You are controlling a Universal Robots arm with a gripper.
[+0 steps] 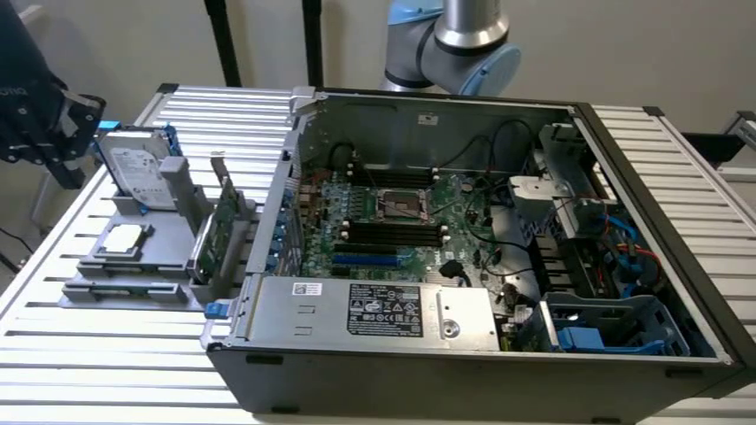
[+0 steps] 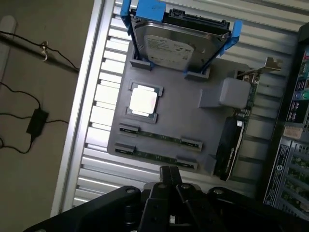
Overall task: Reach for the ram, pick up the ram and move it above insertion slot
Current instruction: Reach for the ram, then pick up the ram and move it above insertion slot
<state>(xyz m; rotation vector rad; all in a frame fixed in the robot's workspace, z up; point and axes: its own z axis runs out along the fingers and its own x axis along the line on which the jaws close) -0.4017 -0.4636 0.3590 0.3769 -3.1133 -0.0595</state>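
Observation:
Two ram sticks lie side by side in the grey holder (image 2: pixel 169 116): one ram stick (image 2: pixel 159 137) farther from me and a second ram stick (image 2: pixel 154 156) closer to my fingertips. My gripper (image 2: pixel 170 175) hovers above the holder's edge just short of the closer stick, its fingers pressed together and holding nothing. In the exterior view the gripper (image 1: pixel 62 164) hangs at the far left, above the holder (image 1: pixel 136 257). Long black memory slots (image 1: pixel 390 233) run beside the processor socket (image 1: pixel 399 204) on the motherboard inside the open computer case (image 1: pixel 473 354).
The holder also carries a silver hard drive with blue rails (image 2: pixel 178 43), a square processor chip (image 2: pixel 143 100) and a green expansion card standing on edge (image 2: pixel 236 130). Everything stands on a ribbed aluminium table (image 1: pixel 71 354). Cables lie on the floor (image 2: pixel 34 121) beside the table.

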